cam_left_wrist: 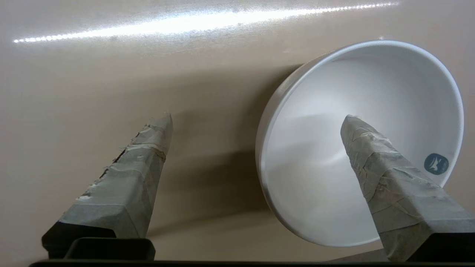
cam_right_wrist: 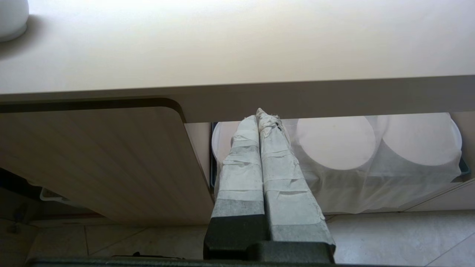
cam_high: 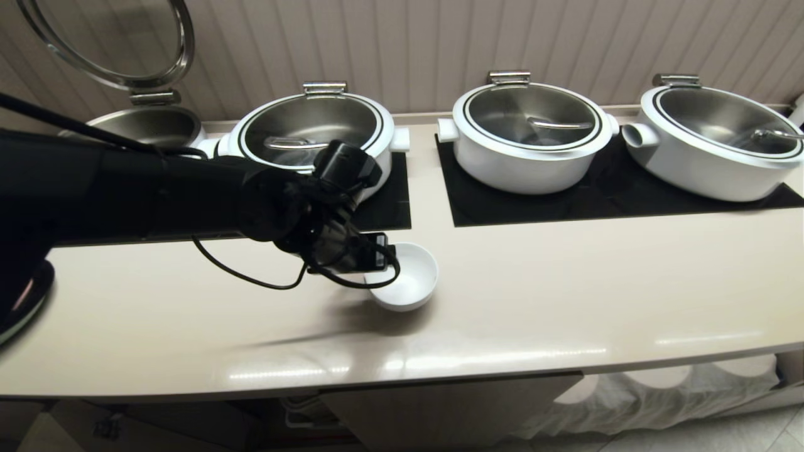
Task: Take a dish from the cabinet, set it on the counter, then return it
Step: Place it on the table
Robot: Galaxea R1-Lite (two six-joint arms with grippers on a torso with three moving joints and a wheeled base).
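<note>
We see the small white bowl (cam_high: 407, 280) standing upright on the cream tabletop (cam_high: 565, 295), a little in front of the dark glossy panels (cam_high: 603, 194) and well back from the front edge. Our left gripper (cam_high: 377, 251) hangs over the bowl's left rim, its black arm reaching in from the left across the tabletop. In the left wrist view the left gripper (cam_left_wrist: 256, 118) is spread wide and grips nothing: one taped finger (cam_left_wrist: 386, 178) sits over the bowl's (cam_left_wrist: 319, 148) hollow, the other taped finger (cam_left_wrist: 130, 178) over bare tabletop (cam_left_wrist: 111, 81) outside the rim, with the rim between them. We cannot tell whether either fingertip touches the bowl. A small blue round sticker (cam_left_wrist: 436, 163) shows on the bowl's inner wall. Behind the bowl, four white pots stand along the ribbed wall: the leftmost pot (cam_high: 151, 125) has its glass lid (cam_high: 113, 37) raised, and the second pot (cam_high: 317, 132), third pot (cam_high: 527, 135) and fourth pot (cam_high: 722, 138) are covered. Our right gripper (cam_right_wrist: 264, 118) is parked below the tabletop's edge (cam_right_wrist: 297, 98), its taped fingers pressed together and empty, beside the pale ribbed cabinet door (cam_right_wrist: 104, 163) and before cloth-draped white rounds (cam_right_wrist: 371, 148).
</note>
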